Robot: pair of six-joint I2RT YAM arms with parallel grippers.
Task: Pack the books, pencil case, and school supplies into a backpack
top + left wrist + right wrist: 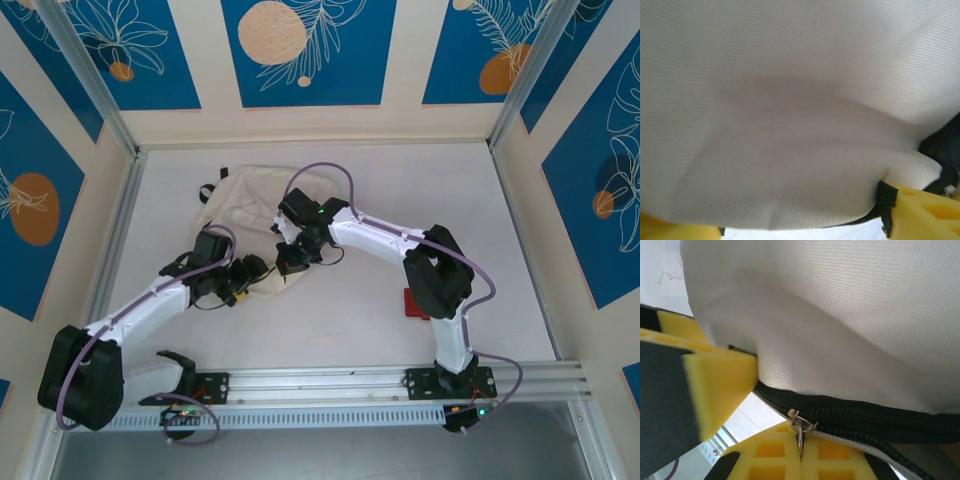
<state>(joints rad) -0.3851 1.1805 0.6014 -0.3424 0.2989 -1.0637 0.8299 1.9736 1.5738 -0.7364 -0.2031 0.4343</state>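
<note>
The cream-white backpack (245,205) lies at the back middle of the table. Both grippers meet at its near edge. My right gripper (293,258) is shut, its yellow pads (835,455) pinching the metal zipper pull (800,429) of the black zipper (865,416). Beside it my left gripper (258,272) is open, its yellow fingers (925,212) wide apart with a fold of backpack fabric (790,125) bulging over the gap. The dark-red pencil case (411,303) lies flat by the right arm's elbow, partly covered. The books and other supplies are out of view.
A black strap (207,192) sticks out at the backpack's left side. An aluminium rail (350,380) runs along the near edge, and patterned walls close in the table on three sides. Bare table (340,320) lies between the two arms.
</note>
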